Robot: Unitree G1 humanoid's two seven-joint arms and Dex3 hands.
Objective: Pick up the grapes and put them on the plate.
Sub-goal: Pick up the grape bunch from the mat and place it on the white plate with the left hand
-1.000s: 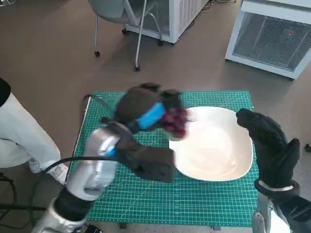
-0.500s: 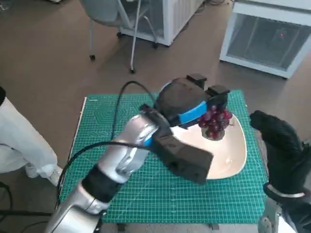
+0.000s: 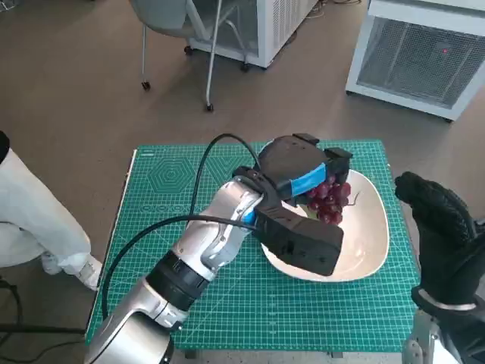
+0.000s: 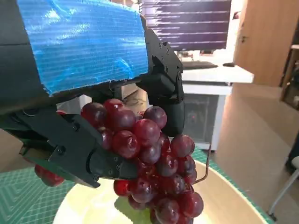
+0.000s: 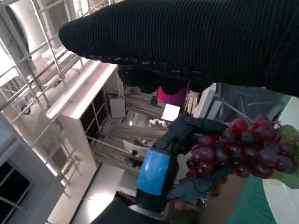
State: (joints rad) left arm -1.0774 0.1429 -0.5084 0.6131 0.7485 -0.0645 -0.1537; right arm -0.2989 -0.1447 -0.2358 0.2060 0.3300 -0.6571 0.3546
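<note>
The surface [image 3: 227,318] has a green mat with a grid on it, and the brown floor [image 3: 76,91] is all around. Near the left arm, off the mat's side, a person's leg in white trousers [image 3: 30,220] and a shoe show.

The left hand [image 3: 299,173] has blue tape on its back. Its black fingers [image 4: 79,149] are closed around the top of the grapes [image 3: 327,199]. The bunch hangs down from the hand, long way up and down, with its narrow end toward the white plate [image 3: 367,250]. The plate lies right under the hand. In the head view the low grapes look very close to the plate, but I cannot tell if they touch it. In the left wrist view the bunch [image 4: 149,172] hangs over the plate's pale middle, and a thin stem sticks out at one side.

The right hand [image 3: 439,231] is in a black glove. It is just past the plate's edge, apart from the grapes, and holds nothing. Its fingers look a little curled, but I cannot tell for sure how they lie.

Far beyond the left hand stand chair legs with wheels [image 3: 182,53], a white cabinet [image 3: 273,23] and a white box with a grille [image 3: 420,57].
</note>
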